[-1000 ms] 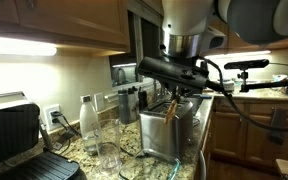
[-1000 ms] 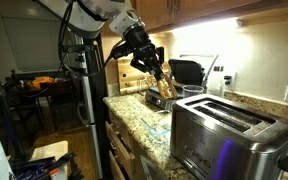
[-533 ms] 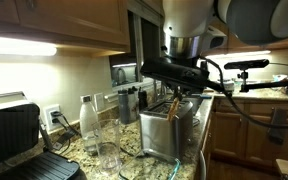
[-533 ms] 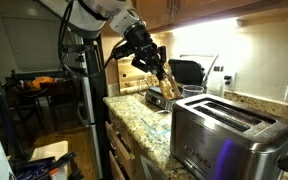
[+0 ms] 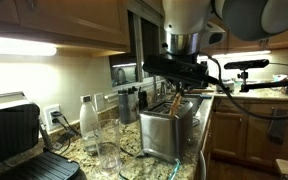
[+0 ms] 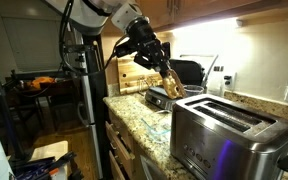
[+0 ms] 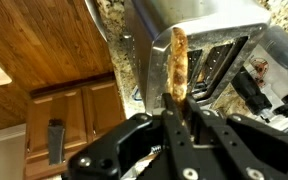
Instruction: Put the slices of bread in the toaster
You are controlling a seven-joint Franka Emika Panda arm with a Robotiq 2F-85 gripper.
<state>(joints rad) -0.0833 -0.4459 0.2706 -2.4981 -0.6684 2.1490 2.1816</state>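
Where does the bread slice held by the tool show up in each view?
In an exterior view: bread slice centre, over the toaster's top.
In an exterior view: bread slice upper centre, left of the toaster.
Wrist view: bread slice centre, edge-on, before the toaster.
Shared landmark: the toaster.

Both ext. views see toaster (image 5: 168, 132) (image 6: 224, 140), opposite ends; wrist looks down.

In the wrist view the top edge cuts off the toaster (image 7: 224, 30). The lower end of the bread slice (image 7: 178, 62) is hidden between the dark fingers of the gripper (image 7: 176, 112). In an exterior view the black grill (image 5: 9, 135) runs off the left edge, and the slice there is small but visible.
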